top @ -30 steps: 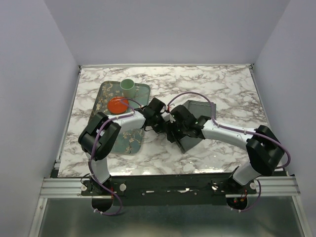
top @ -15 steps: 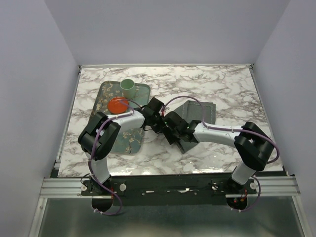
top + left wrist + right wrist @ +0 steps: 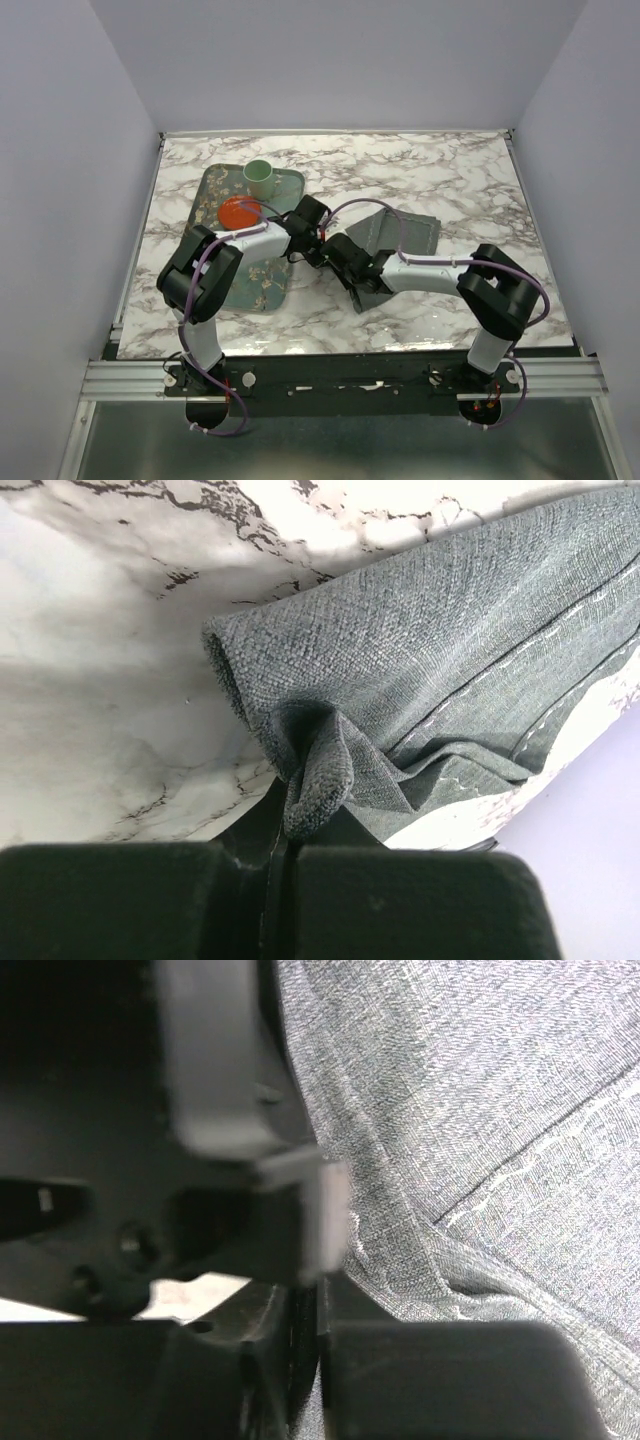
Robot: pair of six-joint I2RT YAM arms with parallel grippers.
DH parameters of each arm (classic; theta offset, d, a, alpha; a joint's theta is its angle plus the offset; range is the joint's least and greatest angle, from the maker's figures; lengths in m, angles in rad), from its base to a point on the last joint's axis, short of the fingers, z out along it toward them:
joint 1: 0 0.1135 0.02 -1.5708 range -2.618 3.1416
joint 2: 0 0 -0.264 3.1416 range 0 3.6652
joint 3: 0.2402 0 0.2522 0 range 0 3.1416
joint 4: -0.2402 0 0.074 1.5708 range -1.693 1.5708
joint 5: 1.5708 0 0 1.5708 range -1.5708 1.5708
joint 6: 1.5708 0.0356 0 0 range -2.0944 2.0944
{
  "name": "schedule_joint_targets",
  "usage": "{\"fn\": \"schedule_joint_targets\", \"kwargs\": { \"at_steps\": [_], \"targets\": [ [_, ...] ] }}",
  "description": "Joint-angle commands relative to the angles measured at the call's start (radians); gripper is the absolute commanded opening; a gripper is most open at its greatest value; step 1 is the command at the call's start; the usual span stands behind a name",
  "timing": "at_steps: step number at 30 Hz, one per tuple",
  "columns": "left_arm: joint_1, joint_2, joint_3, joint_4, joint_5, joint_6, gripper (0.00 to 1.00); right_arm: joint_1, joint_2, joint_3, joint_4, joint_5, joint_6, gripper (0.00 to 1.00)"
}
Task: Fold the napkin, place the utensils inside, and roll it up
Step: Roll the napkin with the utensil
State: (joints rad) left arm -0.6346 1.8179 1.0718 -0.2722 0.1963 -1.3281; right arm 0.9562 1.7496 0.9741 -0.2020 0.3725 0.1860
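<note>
Marble top [image 3: 450,170] — napkin [image 3: 420,660] btw L jaws

Marble table [image 3: 450,170]: floral tray [image 3: 262,285], napkin [image 3: 415,232]

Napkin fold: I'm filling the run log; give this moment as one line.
napkin: partly folded | left gripper: shut on its corner | right gripper: at napkin, grip unclear

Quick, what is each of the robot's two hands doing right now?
Left fingers: closed, pinching a bunched corner of the napkin.
Right fingers: closed, seemingly on the napkin's edge.
</note>
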Motion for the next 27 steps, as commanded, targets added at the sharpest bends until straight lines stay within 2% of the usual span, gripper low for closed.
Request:
{"fn": "schedule_joint_targets", "kwargs": {
  "at_steps": [1,2,4,5,8,10,11,15,19,24,26,27],
  "targets": [
    [-0.002,-0.005,-0.018,0.051,0.066,0.044,0.01,-0.023,0.051,-0.038,0.012,-0.087,0.053,0.08],
    [0.000,-0.003,-0.022,0.063,0.072,0.056,0.12,-0.030,0.047,-0.051,0.018,-0.110,0.067,0.05],
    [0.003,-0.006,-0.018,0.067,0.066,0.092,0.23,-0.063,0.031,-0.064,0.038,-0.206,0.079,0.01],
    [0.003,-0.012,-0.016,0.065,0.051,0.134,0.37,-0.079,0.022,-0.072,0.047,-0.249,0.092,0.01],
    [0.004,-0.051,-0.006,0.051,-0.001,0.248,0.55,-0.145,-0.005,-0.123,0.108,-0.432,0.113,0.01],
    [0.004,-0.072,0.020,0.003,-0.052,0.296,0.60,-0.203,-0.002,-0.141,0.134,-0.578,0.118,0.00],
    [0.004,-0.081,0.023,-0.011,-0.064,0.325,0.76,-0.220,-0.002,-0.150,0.153,-0.627,0.121,0.01],
    [0.003,-0.169,-0.025,-0.019,-0.136,0.406,0.75,-0.364,0.046,-0.198,0.275,-0.944,0.164,0.01],
    [-0.005,-0.255,-0.110,0.054,-0.167,0.466,0.72,-0.430,0.106,-0.203,0.303,-1.099,0.187,0.01],
    [-0.019,-0.299,-0.194,0.158,-0.106,0.491,0.52,-0.487,0.163,-0.219,0.367,-1.198,0.217,0.01],
    [-0.025,-0.284,-0.202,0.198,-0.081,0.489,0.38,-0.510,0.186,-0.221,0.377,-1.233,0.222,0.00],
    [-0.027,-0.264,-0.207,0.214,-0.068,0.486,0.35,-0.514,0.191,-0.224,0.387,-1.241,0.225,0.00]
  ]
}}
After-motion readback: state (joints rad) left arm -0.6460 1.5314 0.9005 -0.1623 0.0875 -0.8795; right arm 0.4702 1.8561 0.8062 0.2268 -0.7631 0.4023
